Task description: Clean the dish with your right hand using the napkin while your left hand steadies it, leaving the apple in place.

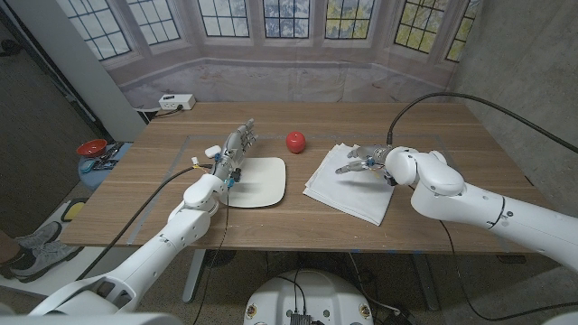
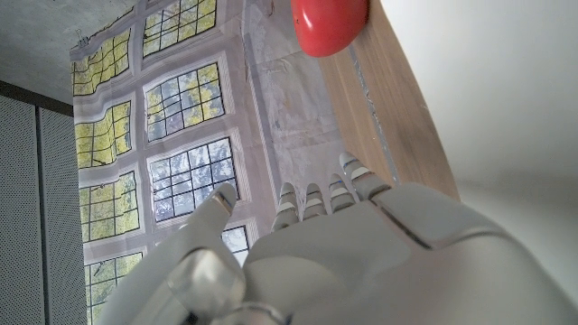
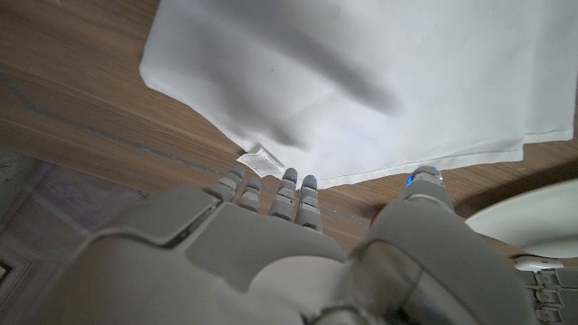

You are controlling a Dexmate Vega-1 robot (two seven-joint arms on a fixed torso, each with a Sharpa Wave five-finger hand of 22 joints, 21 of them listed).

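While the right hand [image 1: 359,161] hovers spread above the napkin [image 1: 348,185], the left hand [image 1: 237,144], fingers straight, stands at the dish's [image 1: 257,183] far-left edge, apple [image 1: 296,142] just beyond.

A staged lab: printed window backdrop [image 1: 271,27] behind wooden table [image 1: 433,122]

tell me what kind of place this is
Probably a lab or test room dressed up as a home: a wooden table with a dish, apple and napkin, and behind it a printed backdrop of windows.
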